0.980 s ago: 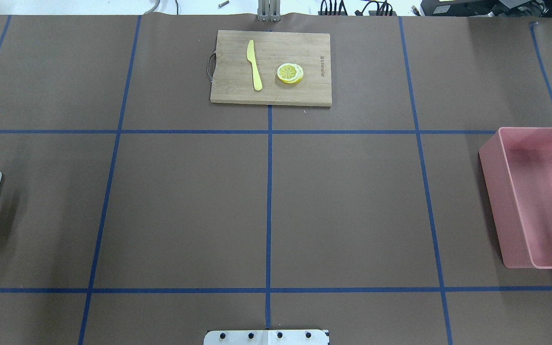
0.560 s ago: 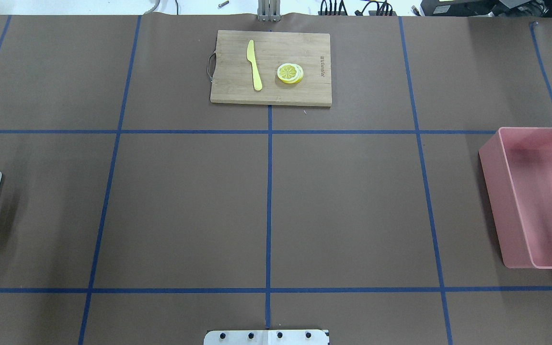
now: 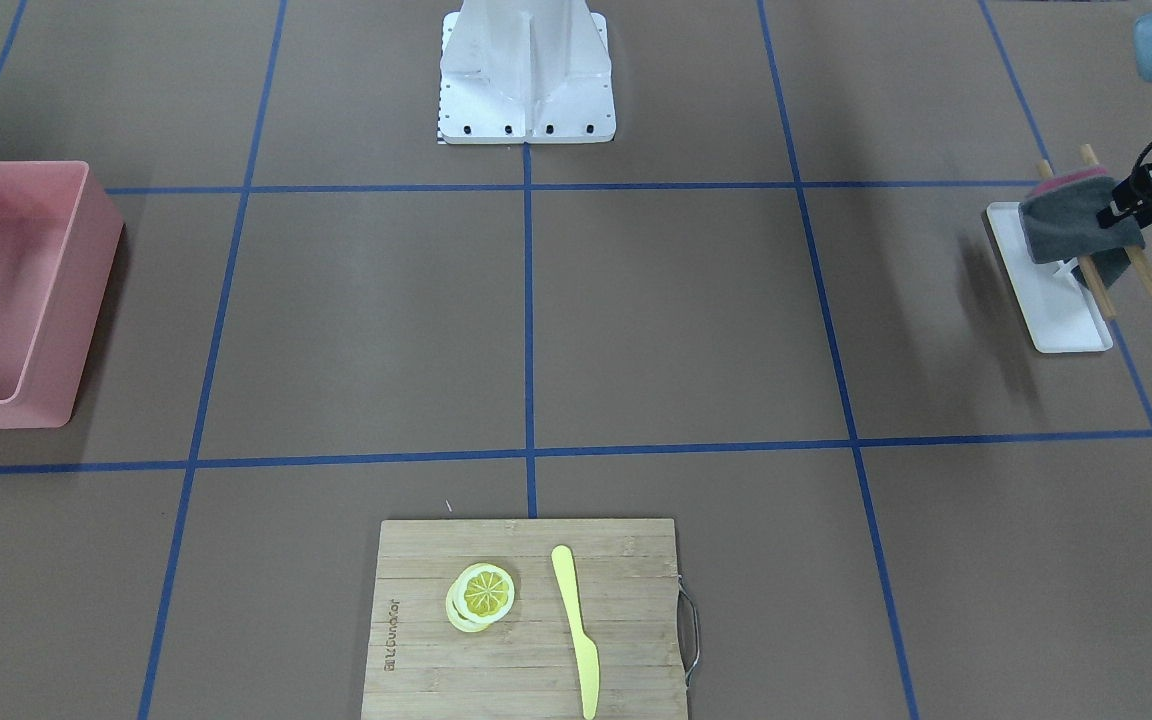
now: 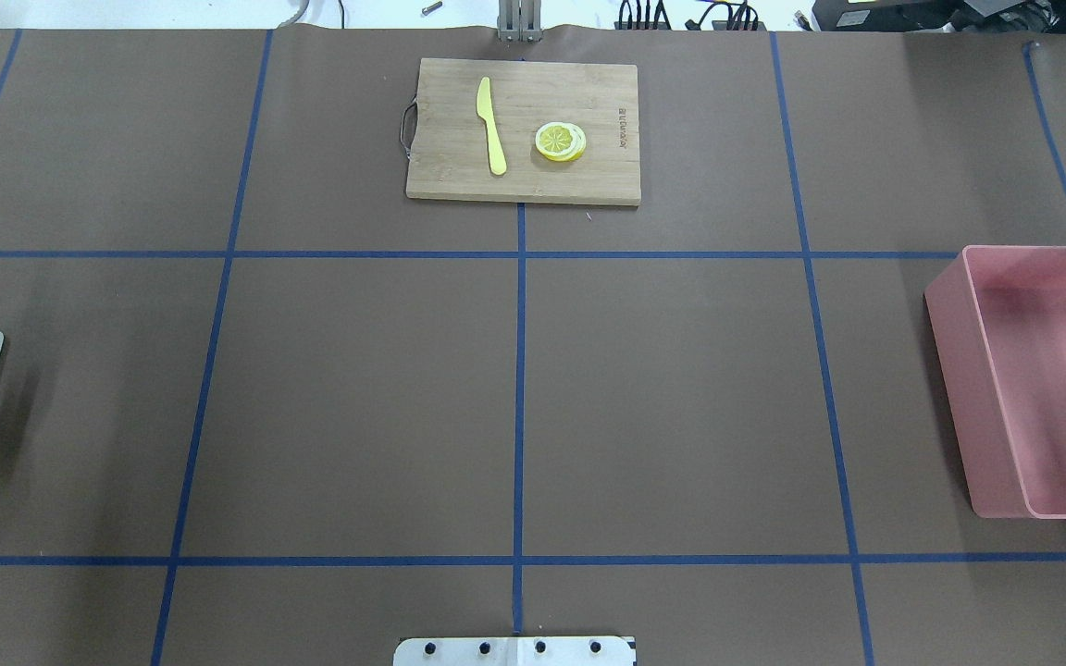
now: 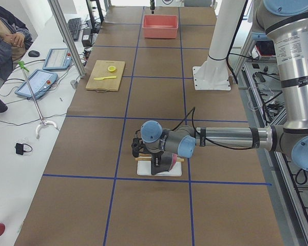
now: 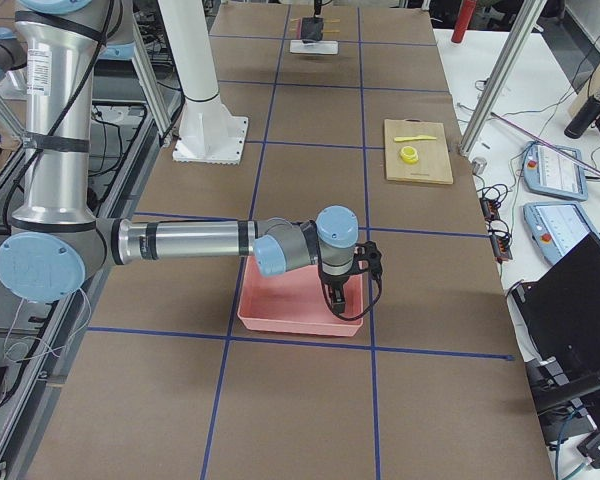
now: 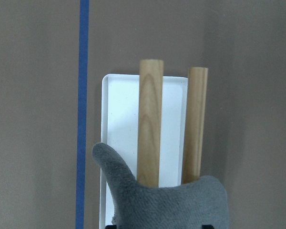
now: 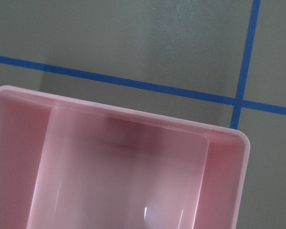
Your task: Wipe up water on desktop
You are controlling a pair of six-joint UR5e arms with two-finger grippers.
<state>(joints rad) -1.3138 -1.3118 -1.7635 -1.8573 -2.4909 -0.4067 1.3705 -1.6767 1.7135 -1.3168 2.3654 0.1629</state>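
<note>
The brown desktop [image 4: 357,398] with blue tape lines shows no wet patch in any view. A grey cloth [image 3: 1066,225] with a pink edge hangs over two wooden rods [image 7: 150,119] above a white tray [image 3: 1056,310]. My left gripper [image 3: 1121,210] is down at the cloth, touching its side. In the left wrist view the cloth [image 7: 171,202] fills the bottom and hides the fingers, so I cannot tell if they grip it. My right gripper [image 6: 342,285] hangs over the pink bin [image 4: 986,416]; it is empty, but I cannot tell whether it is open or closed.
A bamboo cutting board [image 4: 579,92] at the far middle carries a yellow knife [image 4: 491,129] and lemon slices [image 4: 559,141]. The white robot base [image 3: 526,70] stands at the near middle edge. The pink bin's inside [image 8: 119,181] holds nothing.
The faint shadow beside the white tray at the overhead view's left edge has shifted slightly. Nothing else on the desktop has moved.
</note>
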